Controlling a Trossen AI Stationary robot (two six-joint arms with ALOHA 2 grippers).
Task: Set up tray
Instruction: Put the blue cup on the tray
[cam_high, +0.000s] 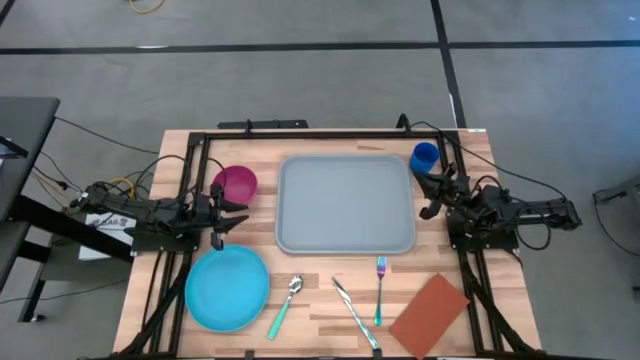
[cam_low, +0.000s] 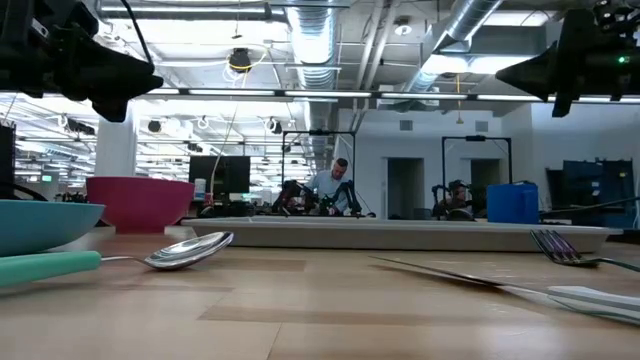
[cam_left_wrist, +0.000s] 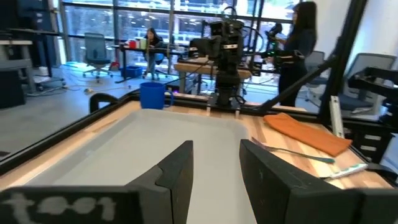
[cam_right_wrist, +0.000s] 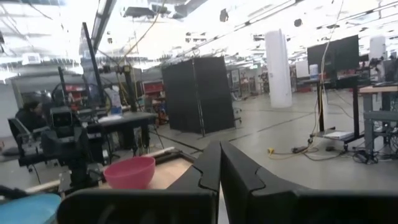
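Now the tray (cam_high: 346, 204) lies bare in the table's middle, so setup has not started. My left gripper (cam_high: 228, 216) waits open beside it, empty; my right gripper (cam_high: 432, 195) is shut, holding nothing. Next I should probably pick the pink bowl and the blue cup.

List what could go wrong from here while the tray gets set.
The blue cup stands close beside the shut right gripper, so an arm swing may topple it. The fork, knife and spoon lie flat on the wooden table; thin handles may slip from the fingers.
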